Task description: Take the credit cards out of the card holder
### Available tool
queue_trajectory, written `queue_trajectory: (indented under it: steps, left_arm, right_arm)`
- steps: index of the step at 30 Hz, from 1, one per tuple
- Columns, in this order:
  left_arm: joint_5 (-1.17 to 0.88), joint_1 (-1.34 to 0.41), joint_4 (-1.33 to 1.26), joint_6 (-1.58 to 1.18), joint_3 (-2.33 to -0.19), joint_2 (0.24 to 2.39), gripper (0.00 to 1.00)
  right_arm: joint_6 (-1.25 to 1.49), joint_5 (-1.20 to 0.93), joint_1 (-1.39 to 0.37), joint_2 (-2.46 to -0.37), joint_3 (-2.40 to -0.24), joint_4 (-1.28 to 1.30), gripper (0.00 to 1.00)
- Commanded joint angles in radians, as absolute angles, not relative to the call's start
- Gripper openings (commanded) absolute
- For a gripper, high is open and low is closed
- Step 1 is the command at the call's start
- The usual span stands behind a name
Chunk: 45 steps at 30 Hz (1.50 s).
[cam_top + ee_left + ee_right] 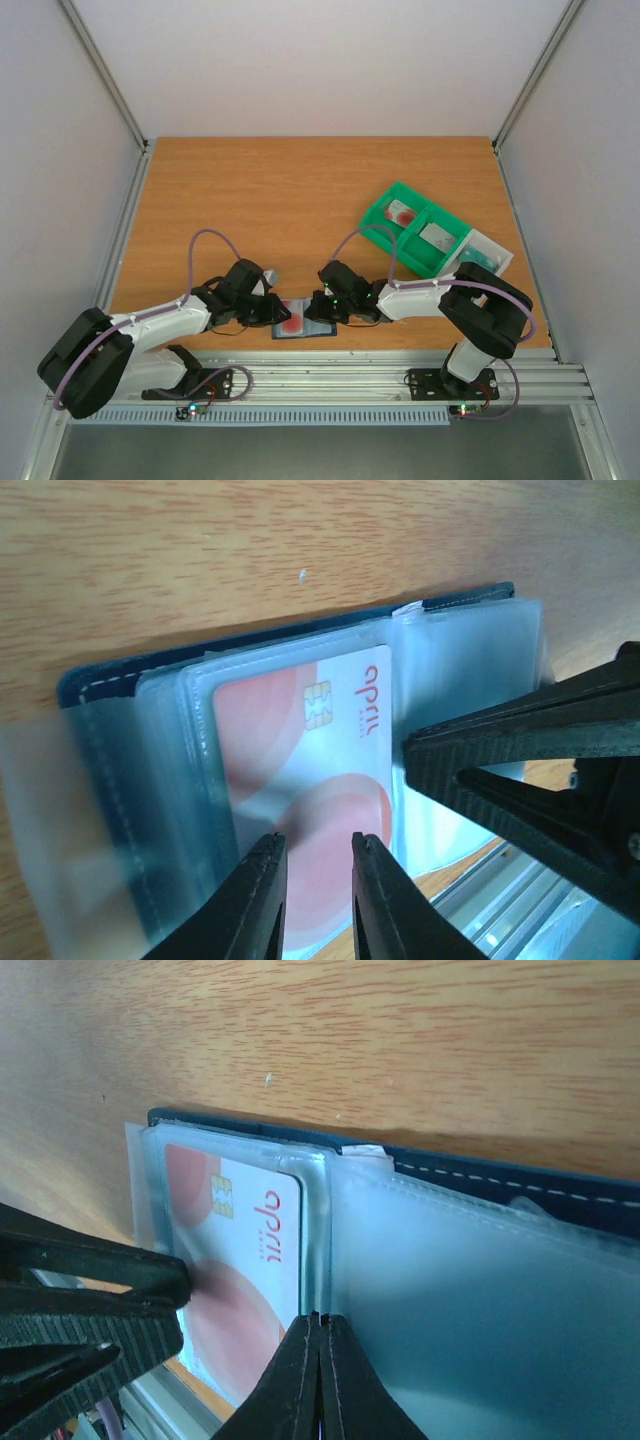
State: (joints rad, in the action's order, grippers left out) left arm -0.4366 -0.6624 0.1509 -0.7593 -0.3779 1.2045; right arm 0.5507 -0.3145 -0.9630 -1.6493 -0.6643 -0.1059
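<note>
Card holder open flat at near edge of surface. Left end effector narrowly spread over sleeved red-blotched card, long axis in line with fingers. Right end effector pressed together at sleeve fold.

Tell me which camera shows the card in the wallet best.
Left wrist view: the card is large, chip and lettering clear. Right wrist view shows it smaller, at one side. Top view shows only a tiny red-and-white patch.
</note>
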Motion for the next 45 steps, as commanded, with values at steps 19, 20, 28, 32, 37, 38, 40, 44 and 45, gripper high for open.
queue_trajectory:
  steps: [19, 20, 28, 32, 37, 38, 40, 44, 45]
  left_arm:
    - [-0.329, -0.661, 0.356, -0.749, -0.421, 1.004, 0.39]
    - [-0.314, -0.659, 0.371, -0.747, -0.419, 0.993, 0.39]
    - [-0.296, -0.646, 0.39, -0.717, -0.423, 1.077, 0.29]
    - [-0.292, -0.645, 0.359, -0.714, -0.408, 1.112, 0.24]
    - [-0.305, -0.644, 0.333, -0.712, -0.391, 1.152, 0.12]
    - [-0.31, -0.644, 0.32, -0.714, -0.383, 1.154, 0.09]
    - [-0.317, -0.644, 0.299, -0.721, -0.369, 1.154, 0.05]
    - [-0.334, -0.644, 0.269, -0.738, -0.354, 1.157, 0.01]
    - [-0.338, -0.644, 0.263, -0.743, -0.352, 1.158, 0.0]
  right_arm:
    - [0.585, -0.359, -0.951, -1.646, -0.644, -0.209, 0.11]
    - [0.586, -0.359, -0.951, -1.646, -0.644, -0.212, 0.11]
    - [0.595, -0.369, -0.951, -1.67, -0.656, -0.215, 0.12]
    - [0.601, -0.379, -0.952, -1.685, -0.652, -0.238, 0.12]
    - [0.591, -0.376, -0.951, -1.692, -0.655, -0.231, 0.13]
    - [0.588, -0.378, -0.951, -1.693, -0.655, -0.231, 0.13]
    - [0.59, -0.379, -0.951, -1.695, -0.651, -0.237, 0.13]
    - [0.589, -0.379, -0.951, -1.701, -0.642, -0.255, 0.14]
    - [0.59, -0.38, -0.951, -1.703, -0.638, -0.268, 0.14]
